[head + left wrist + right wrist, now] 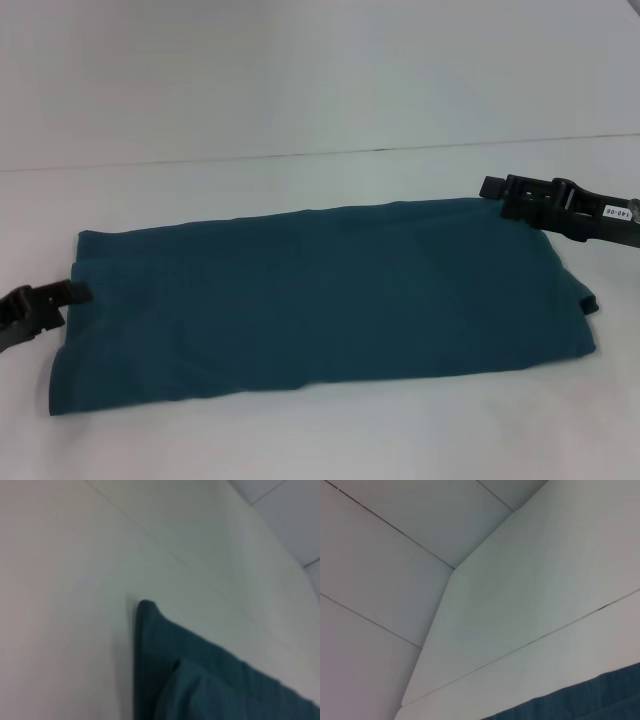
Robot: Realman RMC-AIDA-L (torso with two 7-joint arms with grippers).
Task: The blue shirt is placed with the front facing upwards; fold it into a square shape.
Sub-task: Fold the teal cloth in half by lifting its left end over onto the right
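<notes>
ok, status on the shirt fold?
Left gripper at shirt's left edge, right gripper at far right corner. Blue shirt folded into a long band, plain side up, not square yet. Nothing in the way.

Head view high, downward — both wrists close, sharing shirt (320,300) edges

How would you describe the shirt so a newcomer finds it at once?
On the white table, look between the left gripper and the right gripper. The blue shirt lies there, folded into a long flat band. It is the only dark teal cloth, showing no lettering.
</notes>
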